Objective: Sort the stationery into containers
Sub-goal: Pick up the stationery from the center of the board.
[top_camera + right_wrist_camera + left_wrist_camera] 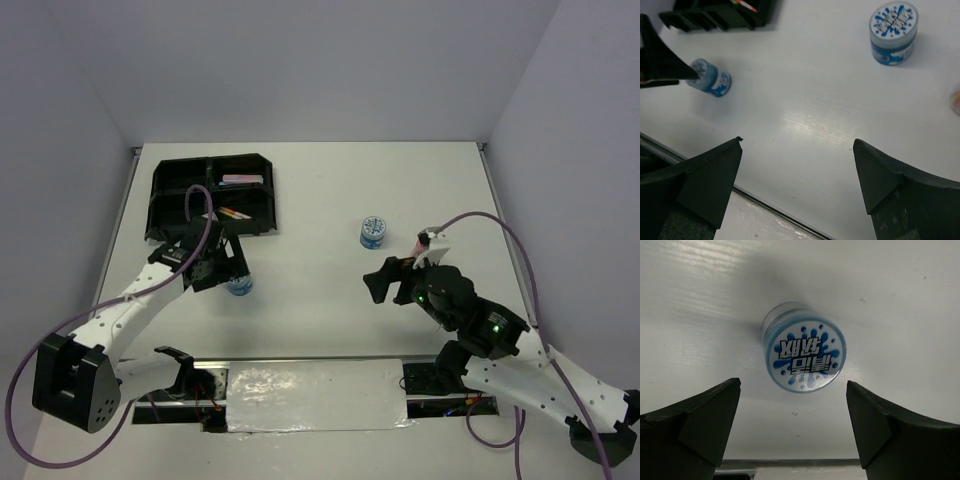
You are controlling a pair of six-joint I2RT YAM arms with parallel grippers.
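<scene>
The white table [320, 190] carries a black tray [165, 185] at its far left, divided into compartments. One of the compartments holds a flat pink item [243, 180], and the one nearer the arms holds a few coloured pens [233, 213]. A second blue tub [373, 232] stands alone near the middle of the table, well apart from the tray. A small pink-topped thing [425, 238] shows just beyond the right arm; it may be a bottle, but it is too small to tell.

The left gripper [228, 270] hangs just near the tray's front edge, its jaws spread wide and holding nothing. The near blue tub [802, 355] sits on the table just ahead of the gap between the fingers [705, 415], touching neither. It is short and round, with a clear-looking wall and a white lid splashed blue with bold black-edged lettering.

The right gripper [797, 141] is also fully open and empty over bare table.
</scene>
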